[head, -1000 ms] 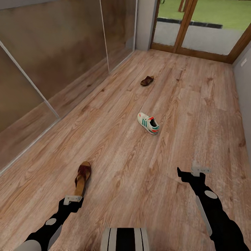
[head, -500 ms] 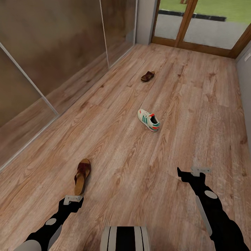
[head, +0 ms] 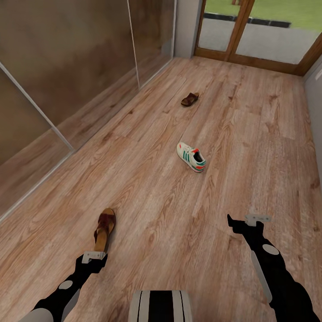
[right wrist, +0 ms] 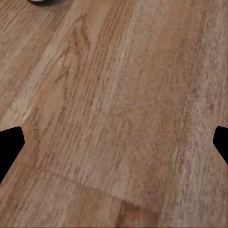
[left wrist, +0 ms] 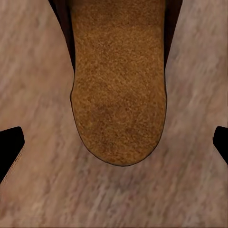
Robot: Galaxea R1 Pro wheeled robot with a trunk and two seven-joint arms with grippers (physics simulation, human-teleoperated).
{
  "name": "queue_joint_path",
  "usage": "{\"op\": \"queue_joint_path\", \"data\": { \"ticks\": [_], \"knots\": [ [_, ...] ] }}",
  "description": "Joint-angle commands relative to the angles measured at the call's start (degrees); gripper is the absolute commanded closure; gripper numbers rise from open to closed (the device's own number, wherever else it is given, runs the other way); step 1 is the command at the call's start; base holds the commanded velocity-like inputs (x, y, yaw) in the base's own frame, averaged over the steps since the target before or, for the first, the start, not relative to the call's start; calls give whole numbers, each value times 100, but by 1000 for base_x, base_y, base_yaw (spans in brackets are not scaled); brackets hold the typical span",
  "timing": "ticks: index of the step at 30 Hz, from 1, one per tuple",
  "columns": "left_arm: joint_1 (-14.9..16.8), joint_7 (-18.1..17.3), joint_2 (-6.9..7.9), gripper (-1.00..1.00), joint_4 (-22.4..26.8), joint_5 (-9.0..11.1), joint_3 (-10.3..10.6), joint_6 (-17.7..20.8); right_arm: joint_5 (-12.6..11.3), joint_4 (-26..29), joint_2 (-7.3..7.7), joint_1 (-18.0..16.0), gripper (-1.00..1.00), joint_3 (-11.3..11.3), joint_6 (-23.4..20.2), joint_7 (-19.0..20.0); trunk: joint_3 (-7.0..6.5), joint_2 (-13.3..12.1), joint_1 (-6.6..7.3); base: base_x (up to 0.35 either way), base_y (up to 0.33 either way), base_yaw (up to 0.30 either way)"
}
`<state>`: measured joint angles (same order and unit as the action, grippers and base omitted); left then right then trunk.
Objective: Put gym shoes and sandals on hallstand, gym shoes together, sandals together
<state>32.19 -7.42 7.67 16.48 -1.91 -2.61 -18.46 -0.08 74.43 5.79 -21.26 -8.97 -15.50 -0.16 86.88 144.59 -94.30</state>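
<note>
Left wrist view puts your spread left gripper (left wrist: 114, 142) over the near sandal's (left wrist: 118, 80) heel; it looks light, flat, bendy, so pinch the insole edge.

The corridor floor (head: 250, 147) is light brown wood-grain planking with a matt, faintly sheened finish. The near sandal (head: 104, 228) has dark brown leather straps and a tan insole that reads as rough, suede-like nap in the left wrist view (left wrist: 118, 90). The gym shoe (head: 191, 157) looks like smooth white leather with green stripes. The wall panels (head: 67, 58) are glossy and reflect the floor. The door frame (head: 239, 27) is brown wood.
</note>
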Motion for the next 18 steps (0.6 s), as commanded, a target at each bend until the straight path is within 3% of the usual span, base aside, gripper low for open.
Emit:
{"op": "queue_joint_path", "data": {
  "ticks": [1,18],
  "knots": [
    [0,-31,-1,-100,-4,-20,-29,-17,-1,9,1,-1,-100,0,-32,-2,3,1,0,91,0,0],
    [-11,-31,-2,-100,-4,-20,-37,-17,-1,10,1,-1,-100,0,-32,-2,3,1,0,51,0,0]
  ]
}}
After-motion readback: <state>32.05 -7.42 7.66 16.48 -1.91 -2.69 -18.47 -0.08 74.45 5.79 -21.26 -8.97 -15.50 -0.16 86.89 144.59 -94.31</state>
